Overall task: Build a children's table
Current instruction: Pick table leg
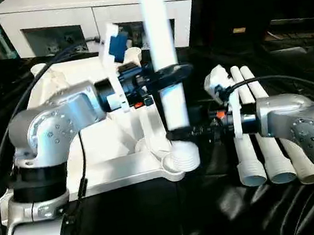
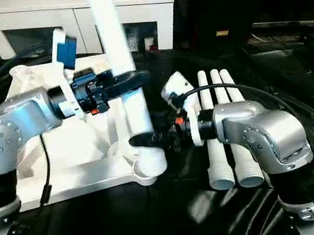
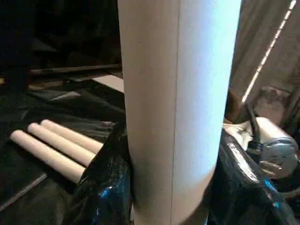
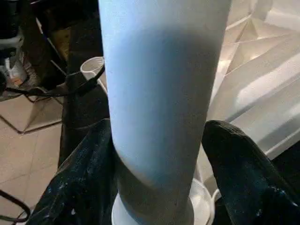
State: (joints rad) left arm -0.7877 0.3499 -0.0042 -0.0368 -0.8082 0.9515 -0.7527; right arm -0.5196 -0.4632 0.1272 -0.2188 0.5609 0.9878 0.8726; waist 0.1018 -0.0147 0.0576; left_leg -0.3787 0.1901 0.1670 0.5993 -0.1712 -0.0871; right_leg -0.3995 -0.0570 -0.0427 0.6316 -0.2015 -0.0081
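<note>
The white tabletop (image 1: 115, 154) lies ribbed side up on the black cloth. One white leg (image 1: 162, 50) is held upright with its lower end just over the near right corner socket (image 1: 182, 160). My left gripper (image 1: 168, 76) is shut on this leg about halfway up. My right gripper (image 1: 179, 133) is open around the same leg low down, just above the socket. In the left wrist view the leg (image 3: 176, 108) (image 4: 161, 93) sits tight between black fingers (image 3: 105, 187) (image 4: 239, 164). Three more white legs (image 1: 262, 136) lie side by side to the right of the tabletop.
A white cabinet with glass doors (image 1: 68, 18) stands behind the work. Black cloth (image 1: 162, 219) covers the surface around the tabletop. Black cables (image 1: 27, 97) run over my left arm, and another loops over my right forearm (image 1: 283, 81).
</note>
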